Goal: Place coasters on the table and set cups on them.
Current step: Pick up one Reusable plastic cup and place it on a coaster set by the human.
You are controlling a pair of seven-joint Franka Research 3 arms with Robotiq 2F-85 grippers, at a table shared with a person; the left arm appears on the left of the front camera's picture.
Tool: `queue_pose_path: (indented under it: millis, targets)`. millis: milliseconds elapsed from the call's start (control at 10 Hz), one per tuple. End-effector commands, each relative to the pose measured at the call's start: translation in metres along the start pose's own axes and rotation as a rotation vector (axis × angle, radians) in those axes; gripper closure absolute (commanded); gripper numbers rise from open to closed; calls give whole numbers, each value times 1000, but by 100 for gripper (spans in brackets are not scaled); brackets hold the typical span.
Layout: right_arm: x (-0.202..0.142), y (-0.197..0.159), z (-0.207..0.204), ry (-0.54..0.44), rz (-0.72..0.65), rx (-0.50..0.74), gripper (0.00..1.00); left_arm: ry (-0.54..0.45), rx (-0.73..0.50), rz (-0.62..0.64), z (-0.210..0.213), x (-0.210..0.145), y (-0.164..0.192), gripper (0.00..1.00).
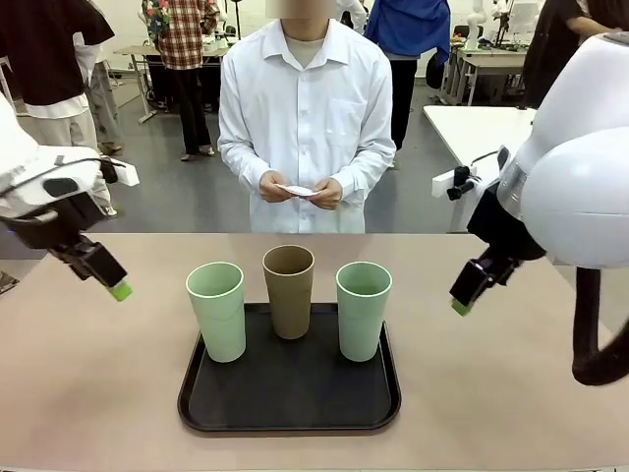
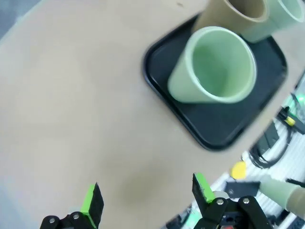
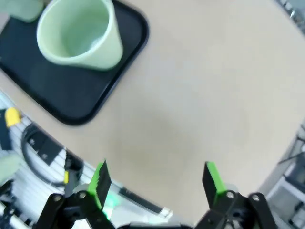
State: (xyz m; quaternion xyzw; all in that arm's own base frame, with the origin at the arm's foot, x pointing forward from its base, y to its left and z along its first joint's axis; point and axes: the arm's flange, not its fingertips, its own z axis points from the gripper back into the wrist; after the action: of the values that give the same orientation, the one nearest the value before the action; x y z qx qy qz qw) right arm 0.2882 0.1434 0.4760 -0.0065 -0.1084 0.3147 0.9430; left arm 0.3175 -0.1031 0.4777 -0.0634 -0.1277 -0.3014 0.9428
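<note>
The matte beige table (image 1: pixel 88 393) spreads wide around the black tray (image 1: pixel 290 415), a shallow rounded rectangle sitting mid-table toward my side. Beyond the tray's far edge a grey floor runs back into a busy room, with a white-topped table (image 1: pixel 482 123) off to the tray's far right. A person (image 1: pixel 307 108) in a white shirt stands straight behind the tray, both hands pinching a thin white coaster (image 1: pixel 297 190) above the table. On the tray, three tall, tapered, handleless cups stand upright in a row. The tan-brown cup (image 1: pixel 289 290) is in the middle, set slightly back, with a pale green cup (image 1: pixel 216 310) and another pale green one (image 1: pixel 363 310) flanking it. My left claw (image 2: pixel 147 195) hangs left of the tray, jaws spread wide and empty. My right claw (image 3: pixel 157 181) hangs right of it, also wide apart and empty.
</note>
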Motion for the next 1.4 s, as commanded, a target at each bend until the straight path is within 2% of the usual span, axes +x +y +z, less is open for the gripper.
queue_pose_path:
  millis: [0,100,400,500,700,800,900,1000,1100,1200,1300]
  targets:
    - [-62,37,-38,82,18,-43,0,-4,54,54,6,-69,-41,0]
    - [0,0,0,0,0,0,0,0,0,0,0,0,0,0]
    - [0,0,0,0,0,0,0,0,0,0,0,0,0,0]
    - [-5,7,5,23,-5,-14,0,8,10,5,13,-6,-10,0]
    - [-30,-27,1,-230,-227,488,0,-81,-353,110,6,-5,13,0]
    - [-52,-50,-4,-354,-368,668,0,-154,-487,167,7,-5,24,0]
    - [-75,-68,-12,-453,-452,831,0,-224,-653,222,9,-11,36,0]
    - [-95,-79,-21,-485,-509,967,0,-293,-863,287,12,-22,51,0]
    - [-113,-95,-31,-509,-570,1049,0,-301,-1033,357,9,-31,71,0]
    - [-130,-109,-42,-498,-621,1113,0,-276,-1126,454,-1,-42,94,0]
    - [-147,-124,-52,-493,-636,1205,0,-241,-1157,538,-13,-55,123,0]
